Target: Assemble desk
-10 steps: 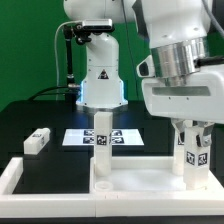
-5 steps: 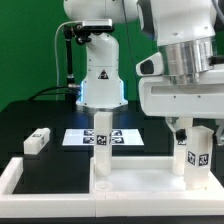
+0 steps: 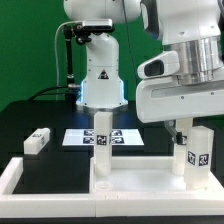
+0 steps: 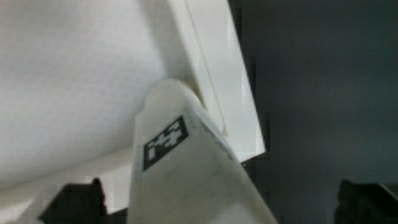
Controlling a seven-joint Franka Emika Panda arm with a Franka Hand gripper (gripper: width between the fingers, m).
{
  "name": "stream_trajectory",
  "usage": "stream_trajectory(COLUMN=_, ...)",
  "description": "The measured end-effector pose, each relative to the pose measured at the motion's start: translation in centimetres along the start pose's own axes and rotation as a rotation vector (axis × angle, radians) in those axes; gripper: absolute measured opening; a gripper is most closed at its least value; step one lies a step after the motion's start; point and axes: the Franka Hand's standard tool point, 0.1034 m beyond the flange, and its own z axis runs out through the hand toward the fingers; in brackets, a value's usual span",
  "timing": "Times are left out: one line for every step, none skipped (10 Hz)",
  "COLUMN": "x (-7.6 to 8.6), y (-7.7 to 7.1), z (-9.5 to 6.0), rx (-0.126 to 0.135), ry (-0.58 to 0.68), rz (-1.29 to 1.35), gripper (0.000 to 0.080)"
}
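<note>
1. Green backdrop behind, a black matte table (image 3: 40,115) below, and the white robot base (image 3: 100,75) standing at the far side. The marker board (image 3: 120,138) lies flat on the table in front of that base.
2. The tabletop panel (image 3: 140,178) lies flat at the near edge, inside the low white border rail (image 3: 14,178). It is smooth white plastic, rectangular and thin.
3. Three block legs stand upright on the panel, each a short square white post with a black-and-white tag on its face. The middle leg (image 3: 100,140) is near the centre of the exterior view, and the right-hand leg (image 3: 196,155) is at the exterior view's right.
4. A loose leg (image 3: 38,140) lies on its side on the bare table at the exterior view's left, well apart from the panel. A fourth leg is visible just behind the right-hand leg.
5. The pincer (image 3: 193,128) hangs directly above the right-hand leg, spread wide. In the wrist view its dark fingertips (image 4: 80,200) stand on either side of that leg (image 4: 178,150) without pinching it.
6. What matters next: this leg's long axis is vertical and runs straight down from the pincer, so a clean exit is probably straight up. The loose leg would then lie far across towards the exterior view's left, long axis horizontal.
</note>
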Motion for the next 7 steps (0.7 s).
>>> stream_trajectory(x=0.07, y=0.08, z=-0.13, rx=-0.023, ry=-0.009, rz=-0.187, gripper=0.0649)
stream_trajectory(x=0.44, y=0.25, z=-0.34, rx=-0.026, ry=-0.014, rz=-0.377, gripper=0.0649)
stream_trajectory(x=0.81, y=0.68, z=-0.42, rx=-0.026, ry=-0.004, rz=-0.452, gripper=0.0649)
stream_trajectory(x=0.68, y=0.44, z=-0.24, rx=-0.024, ry=0.005, rz=-0.438, gripper=0.0649)
stream_trajectory(x=0.67, y=0.42, z=-0.24, rx=-0.024, ry=0.005, rz=-0.43, gripper=0.0625)
stream_trajectory(x=0.69, y=0.45, z=-0.24, rx=-0.023, ry=0.006, rz=-0.415, gripper=0.0625)
stream_trajectory(x=0.66, y=0.38, z=-0.23, rx=-0.02, ry=0.006, rz=-0.35, gripper=0.0438)
